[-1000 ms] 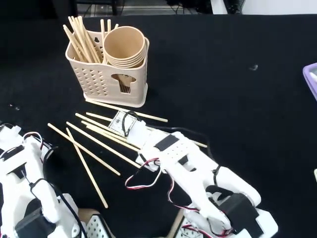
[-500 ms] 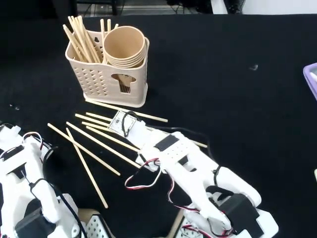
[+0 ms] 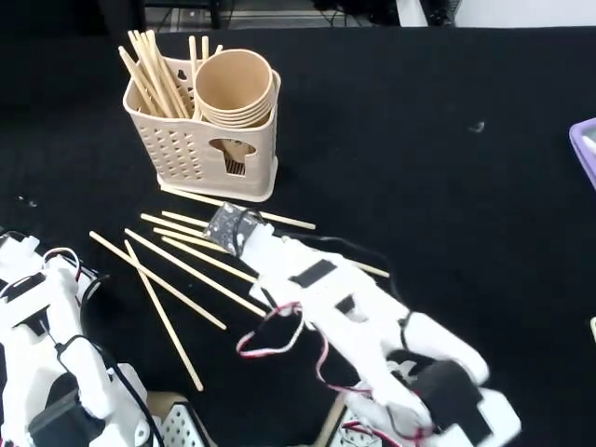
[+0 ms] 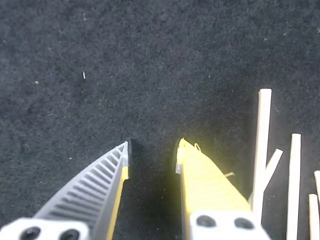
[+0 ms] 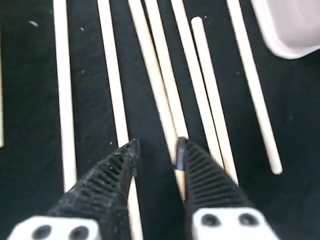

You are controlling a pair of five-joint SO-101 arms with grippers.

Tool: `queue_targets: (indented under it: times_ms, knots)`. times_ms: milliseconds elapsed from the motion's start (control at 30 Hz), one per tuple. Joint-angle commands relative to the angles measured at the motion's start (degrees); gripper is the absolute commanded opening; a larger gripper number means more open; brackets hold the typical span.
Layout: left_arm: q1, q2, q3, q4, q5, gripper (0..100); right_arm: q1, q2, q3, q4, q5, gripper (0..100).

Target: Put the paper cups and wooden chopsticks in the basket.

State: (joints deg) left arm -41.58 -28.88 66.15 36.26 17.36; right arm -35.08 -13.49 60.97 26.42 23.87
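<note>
Wooden chopsticks (image 5: 112, 75) lie under the parted right end effector (image 5: 156, 145)

White arms (image 3: 358, 317), red cables (image 3: 244, 345); left fingers (image 4: 205, 185) grey-yellow, right fingers (image 5: 100, 187) black.

high view: soft, even light from above; the black worktop (image 3: 447, 186) stays dark and the basket (image 3: 200, 140) throws hardly any shadow. left wrist view: the yellow half of the left claw (image 4: 152, 145) glares, with dark shadow beneath it. right wrist view: chopsticks (image 5: 162, 85) bright on black.
</note>
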Motion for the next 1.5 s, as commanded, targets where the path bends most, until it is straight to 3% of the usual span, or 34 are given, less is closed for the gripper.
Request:
queue_targets:
  times_ms: [0,233,633,800,1000,1167,1467]
  knots:
    - [0.0,-1.7,-0.2,-0.7,0.4,17,1.4,5.2,-5.7,-0.1,0.6,5.4]
    - [0.0,-1.7,-0.2,-0.7,0.4,17,1.5,3.3,-6.5,4.6,0.2,1.1]
    - [0.0,-1.7,-0.2,-0.7,0.4,17,1.3,-16.9,4.9,9.0,0.6,1.1]
    - [0.0,-1.7,-0.2,-0.7,0.4,17,1.3,-14.7,4.8,9.1,0.7,1.5]
    - [0.0,-1.7,-0.2,-0.7,0.4,17,-0.3,-10.8,3.7,9.0,0.6,11.9]
    - [0.0,-1.7,-0.2,-0.7,0.4,17,-4.1,-7.6,3.6,8.0,0.5,12.0]
    - [0.0,-1.7,-0.2,-0.7,0.4,17,-4.2,-5.7,2.3,7.7,0.6,12.0]
